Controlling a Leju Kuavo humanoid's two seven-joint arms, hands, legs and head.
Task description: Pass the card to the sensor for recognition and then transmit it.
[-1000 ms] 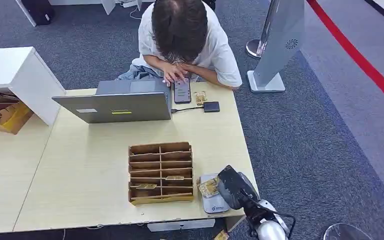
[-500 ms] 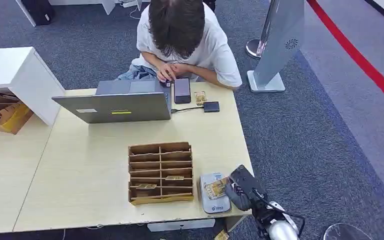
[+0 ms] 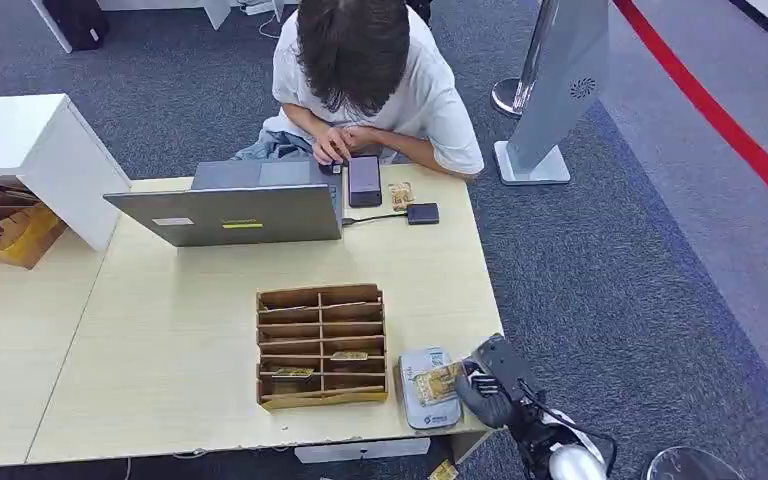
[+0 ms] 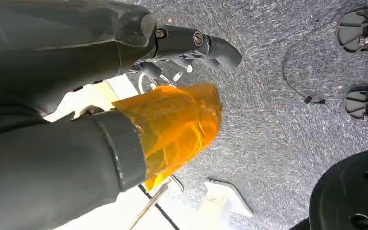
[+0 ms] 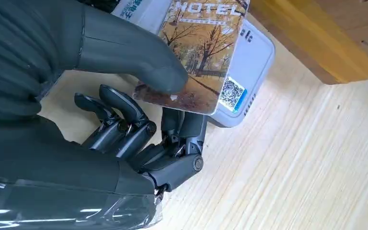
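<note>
A card (image 3: 438, 383) printed with autumn trees is pinched by my right hand (image 3: 490, 392) at the table's front right corner. It lies over the right part of the white sensor box (image 3: 421, 408). In the right wrist view the thumb (image 5: 139, 57) presses on top of the card (image 5: 199, 52), with darker fingers (image 5: 124, 115) curled beneath it. The sensor (image 5: 251, 62) lies just under the card on the wooden tabletop. My left hand (image 4: 124, 110) hangs over grey carpet with an orange-wrapped thumb and nothing in it.
A wooden slotted organiser (image 3: 322, 345) with a few cards stands left of the sensor. A laptop (image 3: 230, 205), phone (image 3: 364, 180), another card (image 3: 400, 193) and a small black box (image 3: 422, 213) lie at the far edge, where a person (image 3: 360, 70) sits. A white kiosk (image 3: 560, 90) stands beyond.
My right hand has slid to the right and slightly nearer with the card, from over the sensor's middle towards its right edge. The person has kept their head bowed and drawn their hands off the phone.
</note>
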